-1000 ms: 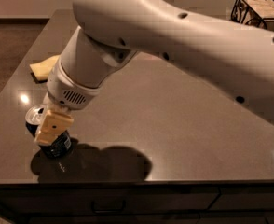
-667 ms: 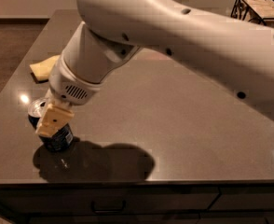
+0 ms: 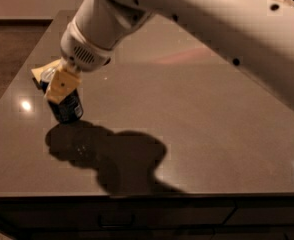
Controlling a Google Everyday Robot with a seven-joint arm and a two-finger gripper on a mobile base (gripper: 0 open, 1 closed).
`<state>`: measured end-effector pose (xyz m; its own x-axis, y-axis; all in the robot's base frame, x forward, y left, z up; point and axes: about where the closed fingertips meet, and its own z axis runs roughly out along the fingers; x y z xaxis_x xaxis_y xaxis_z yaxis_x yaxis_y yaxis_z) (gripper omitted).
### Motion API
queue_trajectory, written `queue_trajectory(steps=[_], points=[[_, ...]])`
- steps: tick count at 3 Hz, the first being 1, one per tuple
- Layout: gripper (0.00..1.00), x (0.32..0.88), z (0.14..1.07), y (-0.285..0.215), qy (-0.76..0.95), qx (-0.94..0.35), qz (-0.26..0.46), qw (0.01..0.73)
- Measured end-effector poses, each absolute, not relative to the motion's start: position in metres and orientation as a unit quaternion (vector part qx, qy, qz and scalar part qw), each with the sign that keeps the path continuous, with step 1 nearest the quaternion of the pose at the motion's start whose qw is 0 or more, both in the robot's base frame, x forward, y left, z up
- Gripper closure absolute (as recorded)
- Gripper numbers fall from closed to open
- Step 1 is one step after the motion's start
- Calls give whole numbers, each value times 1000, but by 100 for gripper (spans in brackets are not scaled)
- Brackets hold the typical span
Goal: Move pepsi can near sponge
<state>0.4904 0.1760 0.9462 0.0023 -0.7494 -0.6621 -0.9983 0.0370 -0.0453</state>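
Left of frame, the gripper [image 3: 61,85] clamps the tilted pepsi can [image 3: 68,108]; the sponge [image 3: 40,74] lies just behind it on the table [image 3: 202,129].

A glossy brown table [image 3: 222,134] shows a small light glint [image 3: 25,105], with dark drawers [image 3: 137,218] beneath its front edge.

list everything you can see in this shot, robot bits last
pepsi can: one, dark blue, tilted, at the table's left side, in the gripper
sponge: one, pale yellow, flat on the table just behind the can, partly hidden by the gripper
table: one, glossy dark brown, fills most of the view
drawer fronts: dark, below the table's front edge
floor: brown, left of the table
arm: one, white, coming in from the upper right
gripper: one, yellowish fingers, closed on the can's upper part
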Motion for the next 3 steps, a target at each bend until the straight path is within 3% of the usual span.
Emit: queue_trajectory(steps=[2,3], points=[[100,601,966,183,715,-600,192,302],[100,630,959,191,731,-586,171,304]])
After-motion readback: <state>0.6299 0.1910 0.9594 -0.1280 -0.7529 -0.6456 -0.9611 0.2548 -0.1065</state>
